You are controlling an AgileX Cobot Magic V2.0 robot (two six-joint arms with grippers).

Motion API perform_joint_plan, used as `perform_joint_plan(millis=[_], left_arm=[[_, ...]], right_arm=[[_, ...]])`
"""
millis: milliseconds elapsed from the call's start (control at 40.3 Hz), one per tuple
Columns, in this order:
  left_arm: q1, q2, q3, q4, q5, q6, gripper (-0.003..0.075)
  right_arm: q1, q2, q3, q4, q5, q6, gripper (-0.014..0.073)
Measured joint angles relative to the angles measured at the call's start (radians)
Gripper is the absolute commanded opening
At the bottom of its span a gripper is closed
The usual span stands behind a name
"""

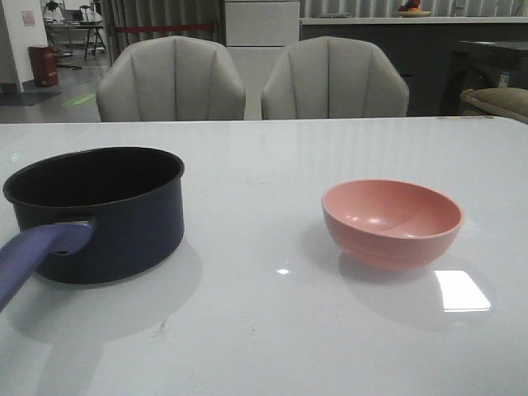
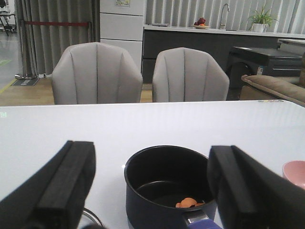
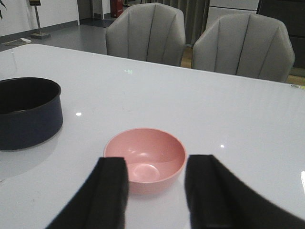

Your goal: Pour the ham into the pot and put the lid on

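I see orange ham bits (image 2: pixel 188 202) in the dark navy pot (image 1: pixel 103 210); pink bowl (image 1: pixel 391 221) upright, bare inside; left gripper (image 2: pixel 152 191) and right gripper (image 3: pixel 155 188) both spread, holding nothing.

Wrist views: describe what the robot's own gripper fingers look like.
Each wrist view shows two fingers only. The left gripper has thick matte black fingers with blocky, squared edges. The right gripper has similar plain black fingers, blurred by closeness. No markings show; arms themselves are out of view.
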State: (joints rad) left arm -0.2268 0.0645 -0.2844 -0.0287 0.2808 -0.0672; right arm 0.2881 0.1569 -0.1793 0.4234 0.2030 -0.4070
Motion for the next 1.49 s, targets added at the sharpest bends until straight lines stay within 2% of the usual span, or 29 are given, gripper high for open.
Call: perform_joint_plan(millis=[50,124,348,621,745,944,1118,1316,1490], left_arm=[[0.000,0.000,0.000,0.000,0.000,0.000,0.0533],[0.000,0.000,0.000,0.000,0.000,0.000,0.0533],[0.000,0.000,-0.002,0.000,0.013,0.000,0.0534],[0.000,0.096,-0.080,0.007,0.136,-0.005,0.0536],[0.000,0.197,-0.121,0.072,0.158,-0.091,0.0541],[0.000,0.391,-0.198,0.290,0.242,-0.343,0.0615],[0.000,0.573,-0.274,0.408,0.316,-0.446,0.0620],[0.000,0.799,-0.394,0.444,0.406,-0.523,0.0620],[0.075,0.994,-0.496,0.399,0.455,-0.544,0.0617]], right_arm=[[0.000,0.000,0.002,0.000,0.000,0.000,0.0125],[0.000,0.000,0.002,0.000,0.000,0.000,0.0151],[0.000,0.000,0.002,0.000,0.002,-0.002,0.0150],[0.000,0.000,0.002,0.000,0.002,-0.002,0.0150],[0.000,0.000,0.002,0.000,0.002,-0.002,0.0150],[0.000,0.000,0.002,0.000,0.003,-0.002,0.0150],[0.000,0.000,0.002,0.000,0.003,-0.002,0.0150],[0.000,0.000,0.002,0.000,0.003,-0.002,0.0150],[0.000,0.000,0.002,0.000,0.003,-0.002,0.0150]])
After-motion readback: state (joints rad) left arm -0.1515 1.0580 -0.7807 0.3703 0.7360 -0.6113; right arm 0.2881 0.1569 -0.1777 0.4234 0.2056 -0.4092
